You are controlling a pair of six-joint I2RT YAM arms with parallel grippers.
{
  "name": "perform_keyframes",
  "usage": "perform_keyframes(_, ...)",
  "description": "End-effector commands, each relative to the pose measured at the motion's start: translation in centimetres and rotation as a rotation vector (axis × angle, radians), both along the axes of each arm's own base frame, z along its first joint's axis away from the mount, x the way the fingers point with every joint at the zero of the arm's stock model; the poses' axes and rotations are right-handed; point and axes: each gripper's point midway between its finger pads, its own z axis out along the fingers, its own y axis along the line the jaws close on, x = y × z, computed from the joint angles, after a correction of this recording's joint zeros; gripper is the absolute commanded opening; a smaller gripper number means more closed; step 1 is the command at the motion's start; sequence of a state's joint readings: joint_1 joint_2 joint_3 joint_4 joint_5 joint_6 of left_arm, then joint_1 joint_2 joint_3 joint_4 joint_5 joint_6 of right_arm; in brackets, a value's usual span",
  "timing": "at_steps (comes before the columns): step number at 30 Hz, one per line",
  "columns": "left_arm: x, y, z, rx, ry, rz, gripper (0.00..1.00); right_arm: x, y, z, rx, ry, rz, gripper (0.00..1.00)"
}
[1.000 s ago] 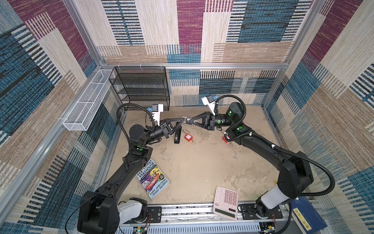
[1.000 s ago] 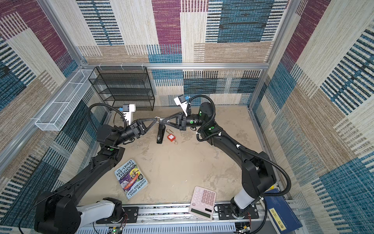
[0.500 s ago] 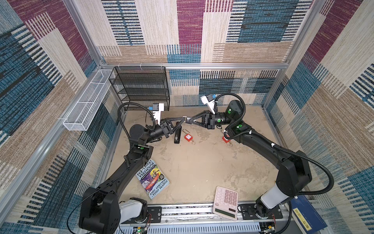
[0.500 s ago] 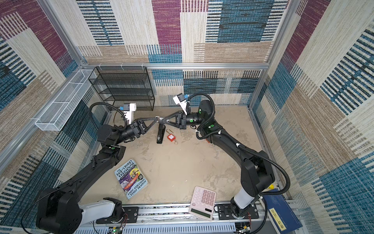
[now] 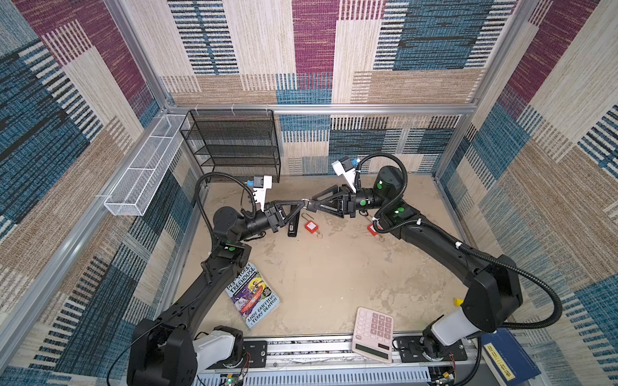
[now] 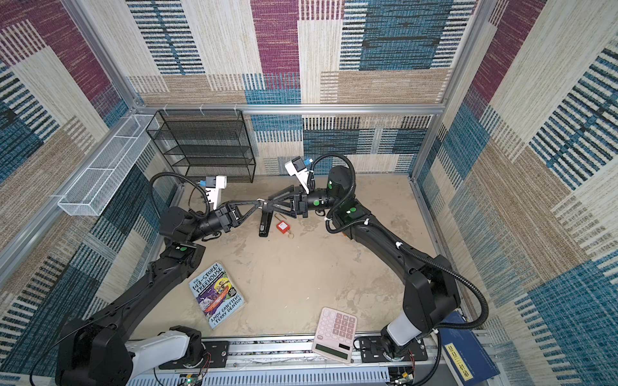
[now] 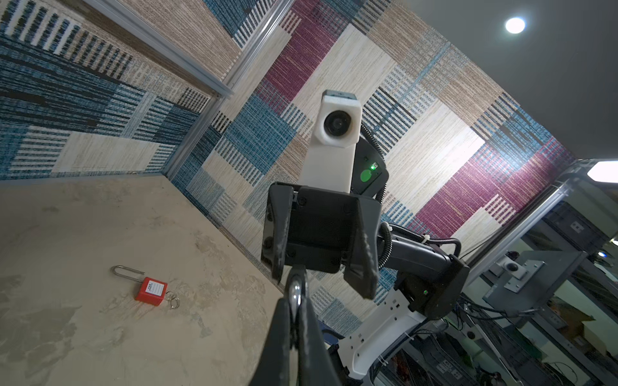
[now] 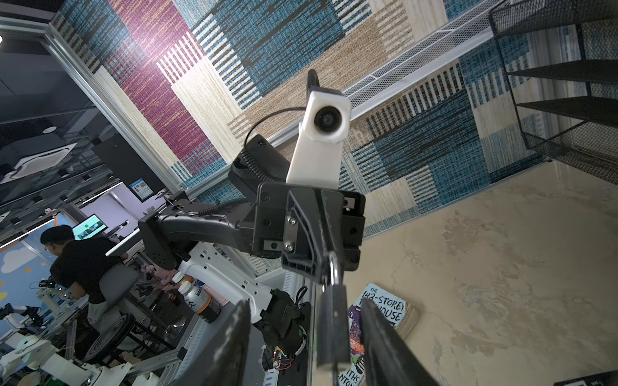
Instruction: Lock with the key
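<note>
Right wrist view: the right gripper has its fingers apart on either side of a dark padlock, not touching it. The left gripper is clamped on its shackle, holding it above the table. This looks like a handover just finished. Next the right gripper closes on the padlock's body again; the key cannot be made out. A second ago those right fingers were nearly closed.

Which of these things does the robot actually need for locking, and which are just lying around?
Job: grey padlock pinched by left gripper; right gripper; perhaps red padlock.
Lying about: book, calculator, black rack, white basket, black stapler-like tool.
</note>
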State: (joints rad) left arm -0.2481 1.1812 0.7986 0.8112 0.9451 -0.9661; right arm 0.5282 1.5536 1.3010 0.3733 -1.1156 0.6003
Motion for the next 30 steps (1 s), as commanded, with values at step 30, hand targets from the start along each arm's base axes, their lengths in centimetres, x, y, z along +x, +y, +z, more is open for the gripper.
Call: perform_keyframes(30, -0.3, 0.5, 1.0, -0.033, -0.034, -0.014, 0.00, 0.3, -0.5, -1.9, -0.018, 0.037, -0.024, 0.22)
